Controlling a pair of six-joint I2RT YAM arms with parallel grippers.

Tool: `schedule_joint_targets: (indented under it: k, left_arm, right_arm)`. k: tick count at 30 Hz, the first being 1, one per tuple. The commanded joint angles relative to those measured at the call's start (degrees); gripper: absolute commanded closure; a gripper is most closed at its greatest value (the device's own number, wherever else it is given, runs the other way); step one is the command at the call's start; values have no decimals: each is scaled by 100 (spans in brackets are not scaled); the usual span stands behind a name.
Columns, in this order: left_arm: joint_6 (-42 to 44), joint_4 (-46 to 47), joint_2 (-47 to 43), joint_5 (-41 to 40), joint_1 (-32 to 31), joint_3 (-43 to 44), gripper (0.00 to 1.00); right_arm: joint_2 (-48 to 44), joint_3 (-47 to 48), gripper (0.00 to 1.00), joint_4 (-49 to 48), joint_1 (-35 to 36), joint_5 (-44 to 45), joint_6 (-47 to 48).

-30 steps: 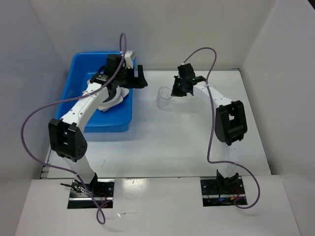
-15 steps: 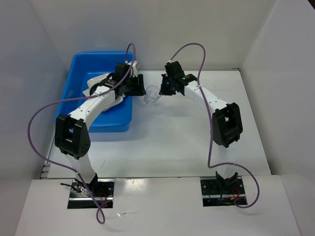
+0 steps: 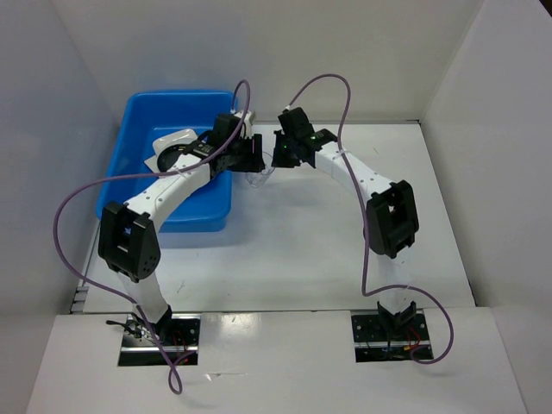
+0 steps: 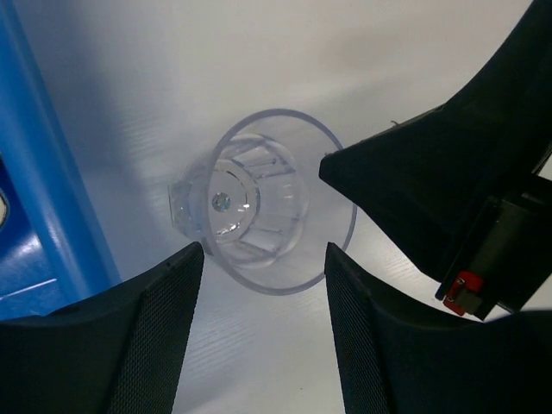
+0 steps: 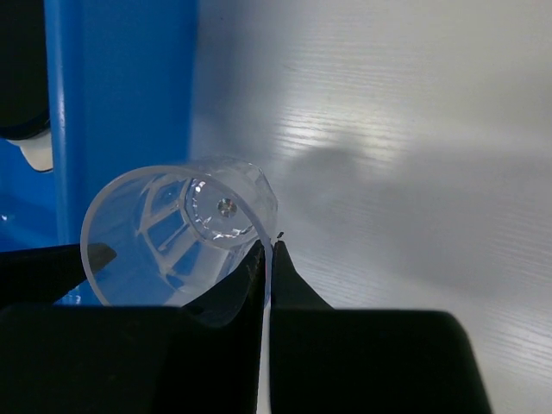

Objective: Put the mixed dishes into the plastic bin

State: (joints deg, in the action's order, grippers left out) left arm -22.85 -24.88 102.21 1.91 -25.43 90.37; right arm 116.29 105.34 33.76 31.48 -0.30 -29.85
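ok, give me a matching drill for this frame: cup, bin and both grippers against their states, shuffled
Things:
1. clear cup
2. blue bin
3. left gripper
4. right gripper

States:
A. shut, pinching a rim
B. holds a white plate
C. open, straddling the cup
D. outside the bin, beside its wall

Pairs: 1-D, 2-B, 3-C, 4-A

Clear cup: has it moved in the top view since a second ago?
Yes. The clear cup, pinched at its rim by the right gripper, has shifted left across the table and now sits close beside the blue bin.
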Motion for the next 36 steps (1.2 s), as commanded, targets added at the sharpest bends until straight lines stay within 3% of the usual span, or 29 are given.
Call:
schedule_joint_targets:
  k: [1, 5, 14, 25, 30, 31, 36]
  left_arm:
    - [61, 309, -395, -139, 21, 192, 34]
    - [184, 168, -97, -252, 21, 341, 35]
    - [298, 115, 264, -385, 21, 446, 77]
    - [299, 115, 317, -674, 21, 394, 86]
    - [299, 115, 369, -780, 21, 394, 95]
    - [299, 115, 369, -780, 21, 394, 99]
    - [299, 115, 422, -833, 21, 394, 100]
  right_arm:
    - [104, 478, 100, -80, 68, -129, -74]
    - [104, 663, 100, 25, 130, -129, -74]
    - [-1, 795, 100, 131, 288, -15, -127]
    - [-413, 628, 100, 8, 394, -75, -127]
    - [-730, 269, 100, -177, 394, -137, -127]
    - [-783, 216, 96, -237, 394, -190, -127]
    - [-1064, -66, 87, -448, 394, -348, -179]
